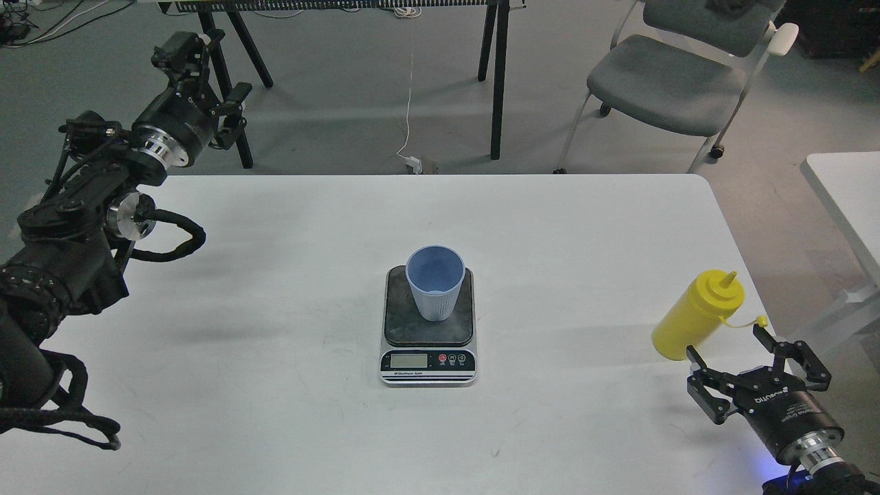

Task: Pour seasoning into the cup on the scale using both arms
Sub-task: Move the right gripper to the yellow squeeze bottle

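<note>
the right gripper [746,375], at the lower right corner, has its two black fingers spread wide and holds nothing. it sits just in front of the seasoning bottle [696,316], apart from it, with the open jaws facing the bottle's lower body.

the left gripper [218,96], raised at the upper left beyond the table's far edge, also appears to have its fingers apart and is empty, though it is small and dark against the floor.

the seasoning bottle is tall, smooth yellow plastic with a pointed nozzle, and a small cap [760,321] dangles from a thin tether at its neck. it stands near the right edge of the white table [275,344], leaning in this view toward the upper right.

well to its left, at the table's middle, a light-blue plastic cup [434,283] stands upright on the dark, matte plate of a flat digital kitchen scale [428,333]. the cup tapers toward a faintly ribbed base and looks empty. the scale has a silver front with a pale display and small buttons.

this looks like the opening step: reaching for the bottle, nothing poured yet. the next move likely calls for closing the right jaws around the bottle's round, slippery body squarely, so it does not tip off the edge.
</note>
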